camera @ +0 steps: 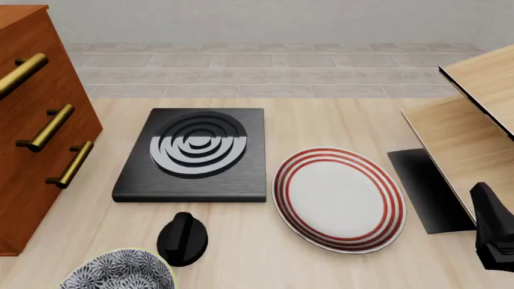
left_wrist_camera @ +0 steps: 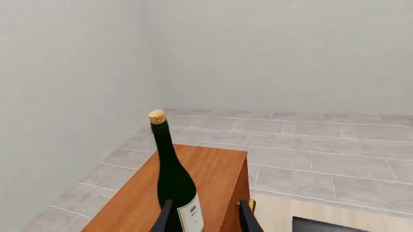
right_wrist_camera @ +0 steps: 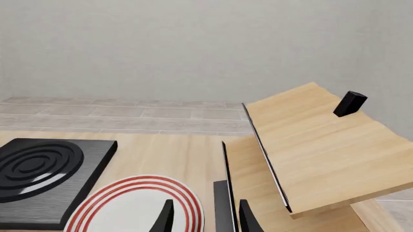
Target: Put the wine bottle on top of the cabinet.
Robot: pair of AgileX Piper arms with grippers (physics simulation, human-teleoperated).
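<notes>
The tall dark green glass wine bottle with its tan cork stands upright over the top of the reddish-brown wooden cabinet, free of the open jaws of the left gripper. The cabinet occupies the desk's left edge, its three brass bar handles facing the black ribbed square slab. Near the desk's front edge sit a small black knob and a patterned bowl. A red-ringed white plate lies right of the slab. The right gripper hangs with jaws released, holding nothing, above the plate's edge beside pale light-wood furniture.
</notes>
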